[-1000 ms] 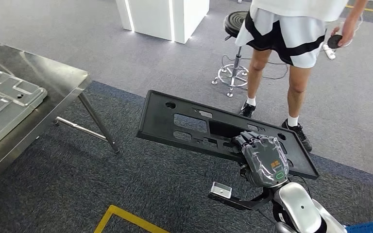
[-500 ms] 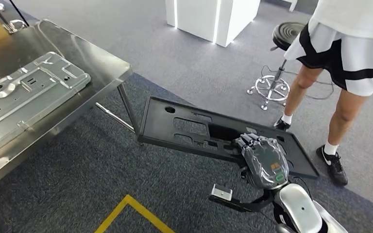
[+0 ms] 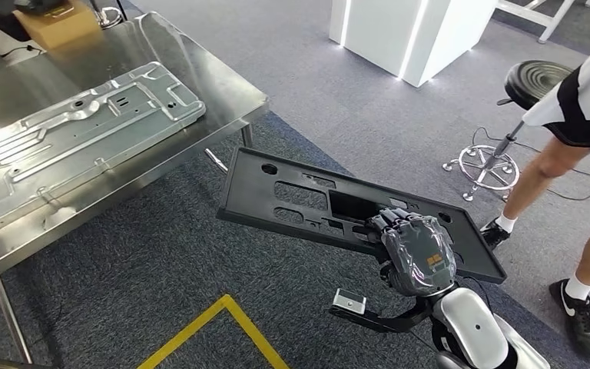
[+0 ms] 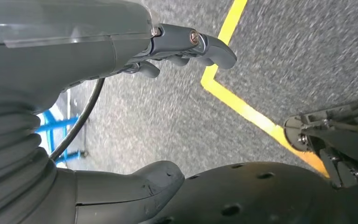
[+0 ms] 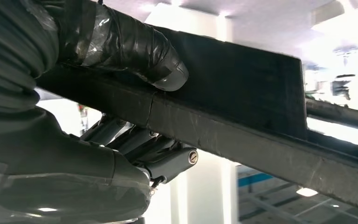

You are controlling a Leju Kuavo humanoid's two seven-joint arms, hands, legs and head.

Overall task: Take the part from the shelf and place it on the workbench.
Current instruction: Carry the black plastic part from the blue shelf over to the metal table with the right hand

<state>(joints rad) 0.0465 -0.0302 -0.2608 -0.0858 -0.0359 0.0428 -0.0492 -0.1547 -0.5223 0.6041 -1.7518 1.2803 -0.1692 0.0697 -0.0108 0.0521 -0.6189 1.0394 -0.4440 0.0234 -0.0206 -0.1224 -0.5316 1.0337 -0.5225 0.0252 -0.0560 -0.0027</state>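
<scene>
The part is a flat black plastic panel (image 3: 307, 201) with several cut-outs, carried level above the carpet. My right hand (image 3: 413, 246) grips its near right edge, thumb under and fingers over the rim. Seen from the right wrist, the thumb (image 5: 135, 49) and fingers (image 5: 158, 156) clamp the panel's black edge (image 5: 242, 126). The steel workbench (image 3: 200, 61) stands at the left, its corner just behind the panel's far end. My left hand (image 4: 121, 93) hangs over the carpet, its fingers apart and nothing in them.
A long stamped metal plate (image 3: 69, 131) lies on the workbench, with a cardboard box (image 3: 54, 23) at its back. A person's legs (image 3: 576, 200) and a black stool (image 3: 507, 115) stand at the right. White columns (image 3: 399, 31) are behind. Yellow floor tape (image 3: 215, 330) runs below.
The whole picture has shifted right: the camera has turned left, bringing more of the workbench into view. The panel stays in my right hand at the same place in the picture.
</scene>
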